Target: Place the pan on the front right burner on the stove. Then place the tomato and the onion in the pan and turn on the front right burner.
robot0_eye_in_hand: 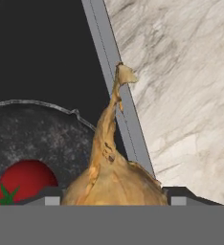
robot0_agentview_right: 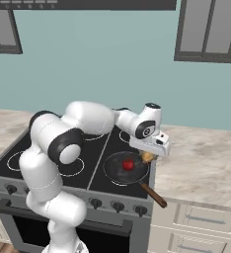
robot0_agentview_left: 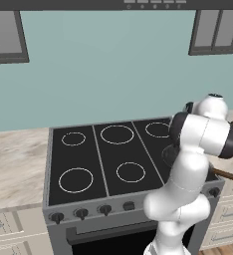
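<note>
Gripping the onion (robot0_eye_in_hand: 113, 179) between its fingers, the gripper (robot0_agentview_right: 148, 157) hangs over the pan's (robot0_agentview_right: 118, 169) right rim, with the tomato (robot0_agentview_right: 128, 165) just left of it.

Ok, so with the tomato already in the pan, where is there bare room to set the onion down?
Inside the pan, the dark floor around the tomato is bare, widest toward the stove's middle. The marble counter right of the stove is bare too. It is crowded at the pan's far right rim, where the gripper holds the onion.
</note>
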Robot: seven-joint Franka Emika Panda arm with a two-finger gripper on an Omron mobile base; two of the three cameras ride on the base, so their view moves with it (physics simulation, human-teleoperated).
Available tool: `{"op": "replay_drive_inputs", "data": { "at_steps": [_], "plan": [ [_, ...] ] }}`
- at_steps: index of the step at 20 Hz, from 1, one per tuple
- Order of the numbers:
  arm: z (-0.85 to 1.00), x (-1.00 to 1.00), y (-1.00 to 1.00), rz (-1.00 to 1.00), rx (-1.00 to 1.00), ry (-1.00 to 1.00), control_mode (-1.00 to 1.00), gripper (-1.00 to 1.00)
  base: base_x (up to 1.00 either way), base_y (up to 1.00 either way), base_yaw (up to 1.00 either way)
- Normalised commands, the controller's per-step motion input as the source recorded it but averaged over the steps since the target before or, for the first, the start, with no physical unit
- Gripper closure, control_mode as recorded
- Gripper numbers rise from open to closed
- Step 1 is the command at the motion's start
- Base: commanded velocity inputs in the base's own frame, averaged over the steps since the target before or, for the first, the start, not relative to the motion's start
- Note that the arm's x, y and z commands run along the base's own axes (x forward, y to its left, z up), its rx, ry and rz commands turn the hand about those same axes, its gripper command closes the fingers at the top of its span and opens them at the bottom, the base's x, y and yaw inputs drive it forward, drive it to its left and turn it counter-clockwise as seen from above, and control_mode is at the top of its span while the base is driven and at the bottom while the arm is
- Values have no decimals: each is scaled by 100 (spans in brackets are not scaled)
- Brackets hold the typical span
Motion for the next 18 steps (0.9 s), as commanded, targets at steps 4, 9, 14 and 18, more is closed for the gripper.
{"op": "replay_drive_inputs", "data": {
  "at_steps": [4, 9, 14, 18],
  "plan": [
    [0, -23, 15, 0, 0, 0, -100, 100, 0, 0, 0],
    [0, -20, 16, 0, 0, 0, -100, 100, 0, 0, 0],
    [0, -19, 19, 0, 0, 0, -100, 100, 0, 0, 0],
    [0, -18, 21, 0, 0, 0, -100, 100, 0, 0, 0]
  ]
}}
